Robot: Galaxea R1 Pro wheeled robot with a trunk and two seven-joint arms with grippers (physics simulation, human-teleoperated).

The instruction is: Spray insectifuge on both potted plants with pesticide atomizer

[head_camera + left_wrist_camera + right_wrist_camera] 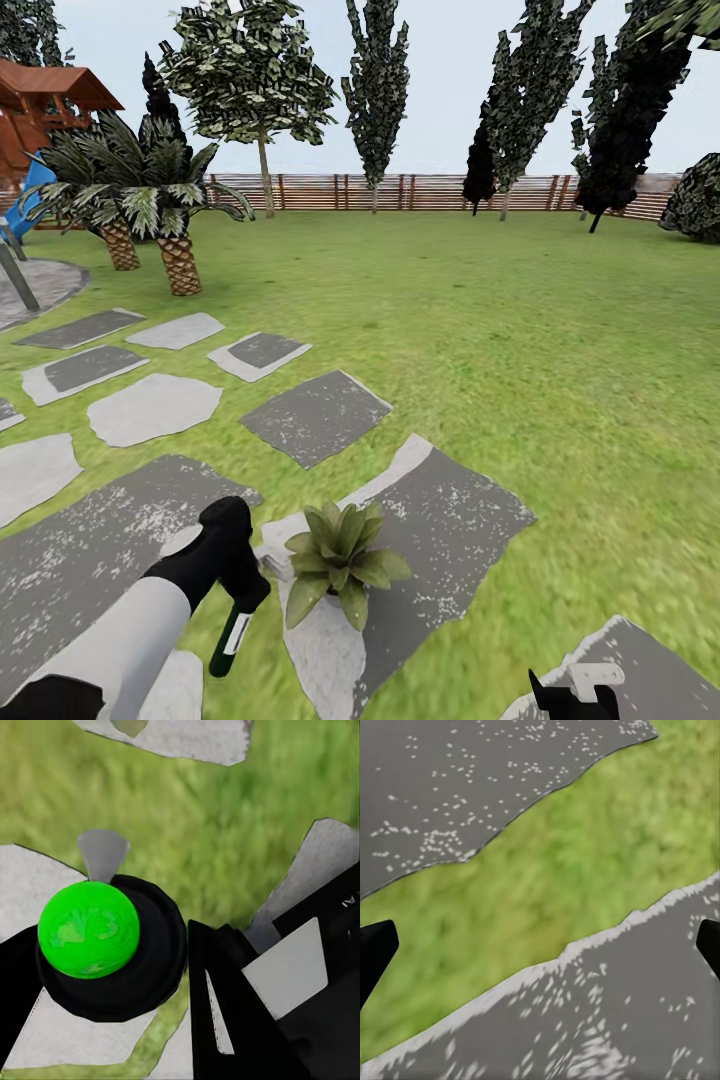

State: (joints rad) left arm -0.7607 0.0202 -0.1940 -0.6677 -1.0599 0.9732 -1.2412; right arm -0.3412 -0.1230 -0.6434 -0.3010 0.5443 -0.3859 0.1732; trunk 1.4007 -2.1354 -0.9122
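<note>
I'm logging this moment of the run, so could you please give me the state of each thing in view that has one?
Left gripper: shut on the atomizer.
Atomizer: held in the air, green part hanging down.
Right gripper: open, holding nothing, over a stepping stone.
Potted plant: upright on a stepping stone, no white specks visible on its leaves.

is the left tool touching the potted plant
Apart. In the head view, a strip of stone shows between the left tool, which holds the atomizer, and the potted plant.
</note>
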